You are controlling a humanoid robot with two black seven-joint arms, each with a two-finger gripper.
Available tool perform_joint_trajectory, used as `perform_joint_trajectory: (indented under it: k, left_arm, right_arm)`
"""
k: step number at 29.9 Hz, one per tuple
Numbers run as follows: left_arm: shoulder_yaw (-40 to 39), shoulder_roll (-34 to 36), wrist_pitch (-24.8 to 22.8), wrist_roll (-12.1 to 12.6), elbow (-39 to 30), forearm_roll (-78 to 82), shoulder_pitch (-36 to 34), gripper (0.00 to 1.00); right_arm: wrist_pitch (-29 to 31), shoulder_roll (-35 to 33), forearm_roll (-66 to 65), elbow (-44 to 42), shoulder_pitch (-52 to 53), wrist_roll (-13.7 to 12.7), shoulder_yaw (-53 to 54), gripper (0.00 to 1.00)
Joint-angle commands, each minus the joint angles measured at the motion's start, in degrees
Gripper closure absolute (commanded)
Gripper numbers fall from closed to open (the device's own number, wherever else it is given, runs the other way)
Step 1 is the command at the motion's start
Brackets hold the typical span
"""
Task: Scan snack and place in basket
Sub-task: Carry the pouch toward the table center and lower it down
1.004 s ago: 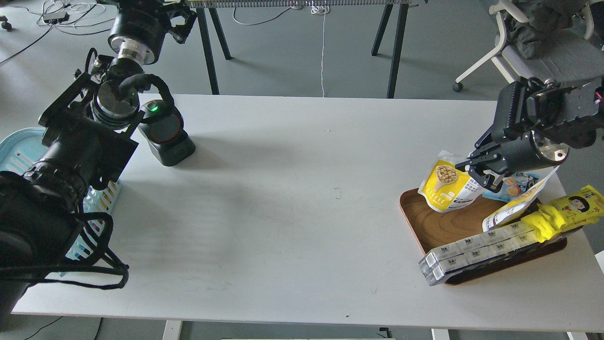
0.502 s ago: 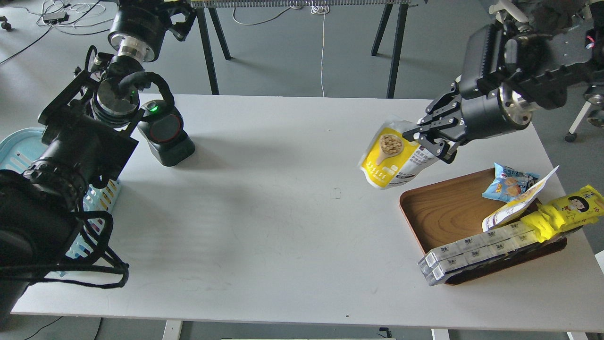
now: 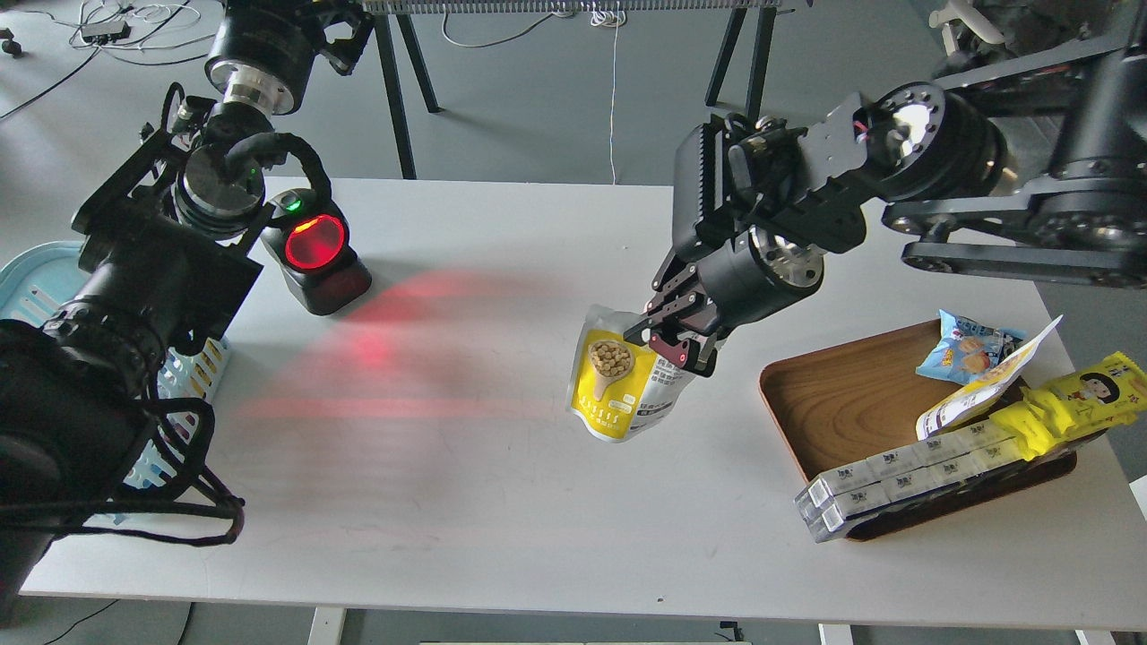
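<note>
The snack (image 3: 616, 387), a yellow-and-white pouch with beans pictured on its front, hangs upright over the middle of the white table. My right gripper (image 3: 668, 344) is shut on its upper right edge and holds it above the tabletop. The light blue basket (image 3: 34, 288) sits at the table's left edge, mostly hidden behind my left arm. My left gripper (image 3: 336, 31) is at the top left, above and behind the scanner, dark and seen end-on.
A black scanner (image 3: 315, 253) at the back left glows red and casts red light across the table towards the pouch. A brown wooden tray (image 3: 833, 403) at the right holds a blue snack bag (image 3: 963, 351), a long yellow packet (image 3: 1080, 399) and white boxes (image 3: 896, 479).
My right gripper has lifted the pouch out of the tray and carried it left to the table's middle. The scanner window has lit up red. The left arm has not moved.
</note>
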Motion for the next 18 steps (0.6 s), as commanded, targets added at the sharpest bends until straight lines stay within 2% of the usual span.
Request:
perform_joint_trajectory:
  k: [1,18]
  left_arm:
    - [-0.09,0.34,-0.13,-0.03,0.08,0.00,0.03,0.00]
    - [-0.09,0.69,-0.22,-0.11,0.08,0.00,0.55,0.00]
  right_arm:
    - [-0.01,3.67,0.00,-3.05,-1.81,0.00,1.10,1.00]
    - [-0.01,11.06,-0.08,-10.61,-5.24,0.00,1.37,1.00]
